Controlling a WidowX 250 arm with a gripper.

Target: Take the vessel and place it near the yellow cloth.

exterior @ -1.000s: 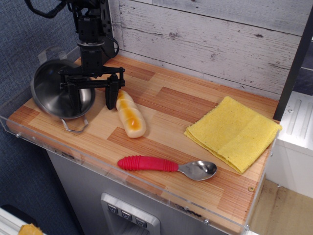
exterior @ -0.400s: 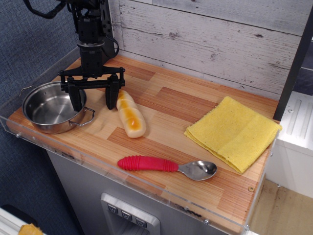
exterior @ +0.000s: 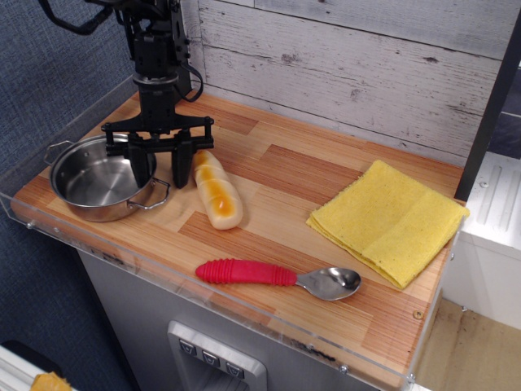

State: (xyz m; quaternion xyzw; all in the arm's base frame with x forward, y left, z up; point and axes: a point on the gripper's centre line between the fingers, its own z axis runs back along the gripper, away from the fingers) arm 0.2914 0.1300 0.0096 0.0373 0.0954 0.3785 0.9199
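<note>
So we're at the grab stage: the gripper (exterior: pixel 161 169) straddles the right rim of the steel pot (exterior: pixel 104 179) at the left of the worktop (exterior: pixel 285 204), jaws partly apart, not clamped yet. A second ago the pot was tipped up; now it sits flat. Next it needs closing, lifting, then carrying past the bread roll (exterior: pixel 216 191) to the yellow cloth (exterior: pixel 389 218) at right.

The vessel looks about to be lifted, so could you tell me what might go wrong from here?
1. The pincer straddles only the vessel's right rim, so the pot may tip when lifted.
2. The bread roll lies right beside the pincer and may get knocked.
3. The red-handled spoon lies near the route to the yellow cloth.
</note>
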